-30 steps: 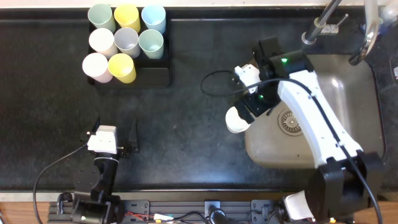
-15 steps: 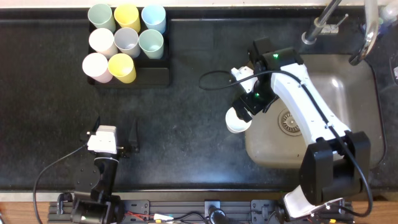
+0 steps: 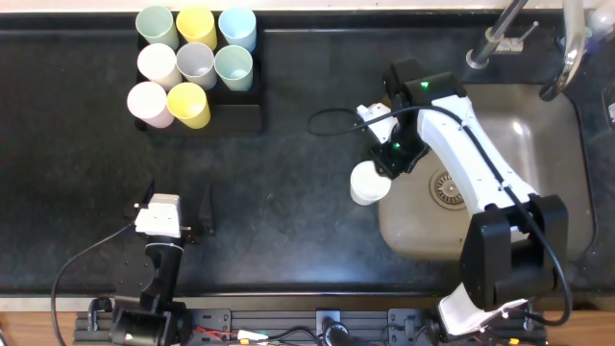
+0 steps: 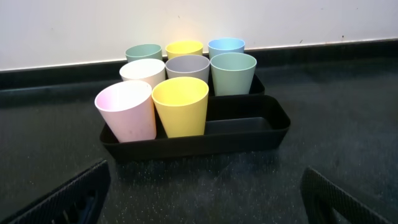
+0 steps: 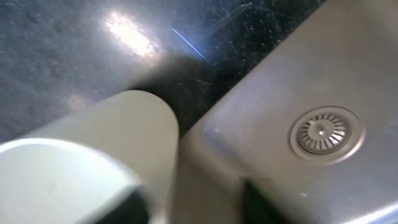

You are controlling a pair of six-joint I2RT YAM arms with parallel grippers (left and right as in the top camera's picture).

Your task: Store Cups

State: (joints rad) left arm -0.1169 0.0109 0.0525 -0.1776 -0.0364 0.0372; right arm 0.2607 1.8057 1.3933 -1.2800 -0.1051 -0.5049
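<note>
A dark speckled bench (image 3: 288,221) runs across the top view, with a stainless steel sink (image 3: 538,211) sunk into its right side and a metal faucet (image 3: 495,34) cut off at the upper edge. The sink's round drain (image 5: 320,132) shows in the right wrist view.

The right tool (image 3: 377,175) is at the sink's left rim, closing on a cream plastic cup (image 3: 368,183). In its own view the fingers (image 5: 261,199) are dark blurs cut off by the frame, one at the mouth of the cup (image 5: 93,162) and one outside its wall, so the exact contact is hard to make out. The cup's body lies over the bench just beside the sink rim. Whether its base touches the bench cannot be told.

At the far left of the bench stands a black rectangular plastic tray (image 3: 245,117) holding eight cups upright in rows: sage green (image 3: 156,23), yellow (image 3: 196,25) and light blue (image 3: 236,26) at the back, white (image 3: 158,63), grey (image 3: 196,63) and green (image 3: 233,65) in the middle, and pink (image 3: 148,103) and a second yellow (image 3: 188,104) in front. The front right place of the tray (image 4: 249,124) is bare.

The left tool (image 3: 180,207) is held well above the bench, well apart from the tray, its fingers (image 4: 68,196) spread wide with nothing between them. Only their tips show in the left wrist view.
</note>
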